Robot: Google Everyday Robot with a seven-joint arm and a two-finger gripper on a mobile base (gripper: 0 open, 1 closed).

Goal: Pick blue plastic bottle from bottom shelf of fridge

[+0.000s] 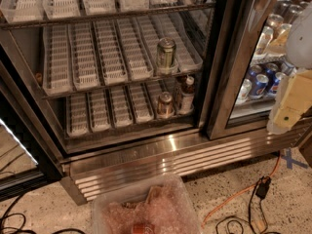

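On the bottom shelf (100,112) of the fridge (146,155), right end, the blue plastic bottle (186,94) stands upright, cap up, beside a can (165,105). Outside, far right, my gripper (291,104) is partly cut off; its state I cannot tell.

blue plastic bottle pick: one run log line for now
phase: pre-grasp | claw: far right, outside fridge | blue plastic bottle: upright on bottom shelf, untouched

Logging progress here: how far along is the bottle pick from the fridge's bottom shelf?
Done: the fridge looks open, shelves exposed. In hand: the tool hangs at the right, outside the fridge, well apart from the blue plastic bottle. Left: reach in, grasp it where it stands upright on the bottom shelf beside a can, and lift it out.
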